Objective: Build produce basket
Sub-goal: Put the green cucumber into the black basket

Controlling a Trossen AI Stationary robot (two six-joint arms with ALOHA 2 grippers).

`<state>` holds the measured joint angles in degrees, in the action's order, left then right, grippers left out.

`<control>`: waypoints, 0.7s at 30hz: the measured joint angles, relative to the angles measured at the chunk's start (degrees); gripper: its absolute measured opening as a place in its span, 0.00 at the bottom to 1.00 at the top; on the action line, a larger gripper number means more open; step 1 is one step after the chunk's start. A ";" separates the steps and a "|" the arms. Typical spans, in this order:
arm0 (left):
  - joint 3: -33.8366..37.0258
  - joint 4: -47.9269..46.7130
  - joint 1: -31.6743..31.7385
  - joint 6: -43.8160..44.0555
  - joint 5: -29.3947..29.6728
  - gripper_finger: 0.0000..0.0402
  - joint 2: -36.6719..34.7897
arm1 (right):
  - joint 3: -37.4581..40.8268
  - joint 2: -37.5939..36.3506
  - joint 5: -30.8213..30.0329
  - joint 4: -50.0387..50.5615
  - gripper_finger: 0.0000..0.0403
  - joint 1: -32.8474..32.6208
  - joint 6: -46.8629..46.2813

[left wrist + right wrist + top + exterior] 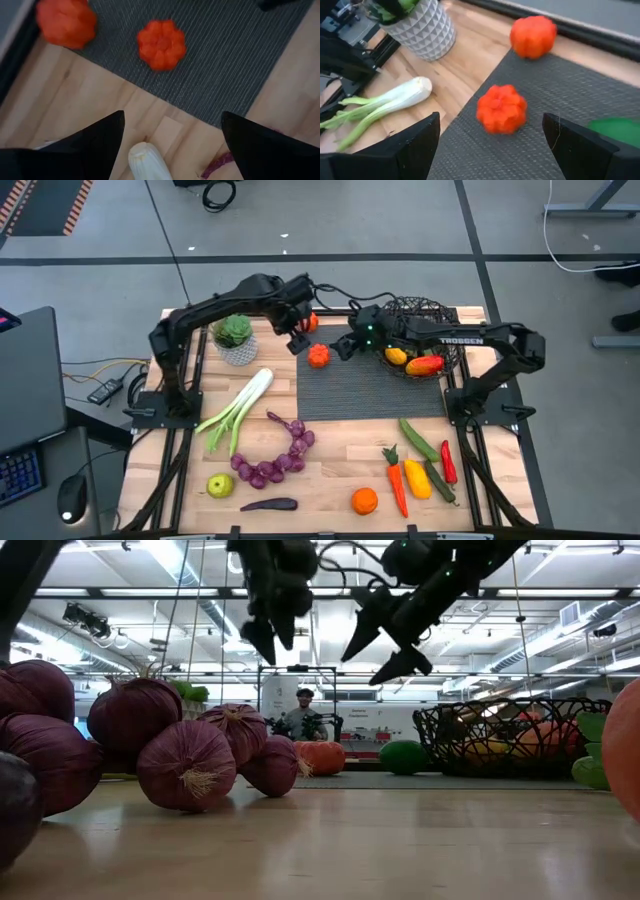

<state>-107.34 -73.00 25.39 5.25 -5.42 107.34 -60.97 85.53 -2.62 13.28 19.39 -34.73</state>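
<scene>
High view: left gripper [298, 330] hovering spread and empty above the far left corner of the grey mat [370, 392], just beside one orange pumpkin-shaped piece [312, 322]. Right gripper [347, 340] hanging released, carrying nothing, beside a second ribbed orange piece [318, 356] on the mat. Basket [450, 315] sitting at the far right of the table, already cradling a few pieces of produce [424, 365]. Leek [240, 408], red onion string [278, 463], green apple [220, 485], aubergine [268, 504], orange [364, 500], carrot [397, 478] and chilli [448, 461] lying scattered on the near boards, well apart from the basket. Potted plant [235, 340] standing near the left arm, crowding any sweep there.

Low view: both grippers hanging clear of the tabletop, fingers parted. Basket rim [500, 705] looking tall enough to demand lifting over, not sliding in.

Left wrist view: fingertips [100, 140] gaping wide, framing the leek's white end [146, 159]; ribbed piece [161, 44] resting further off on the mat.

Right wrist view: fingertips [420, 135] spread around open air, the ribbed piece [501, 109] sitting between them and ahead. Likely light, stiff, hollow plastic, rounded and prone to rolling; pinching across the middle, seating pads in the ribs' grooves, probably safest. Open mat all around, giving free room for descending.
</scene>
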 joint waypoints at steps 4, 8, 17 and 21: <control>-0.02 1.28 -0.27 -6.99 -1.55 0.84 3.34 | -0.02 0.36 7.05 4.36 0.88 -0.04 -0.41; -0.02 7.03 -0.05 -5.31 -1.50 0.84 7.17 | -0.02 -2.56 7.80 12.12 0.88 -0.04 7.09; 0.01 3.69 -1.16 7.92 -6.69 0.84 10.08 | -0.07 -8.48 12.51 22.58 0.88 0.08 10.18; 0.01 -1.82 -3.22 6.46 -7.44 0.84 6.59 | -0.07 -9.46 12.97 30.93 0.88 -3.30 -0.01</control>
<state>-107.33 -74.82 22.17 11.72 -12.86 113.93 -61.04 76.07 10.36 44.22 16.09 -34.74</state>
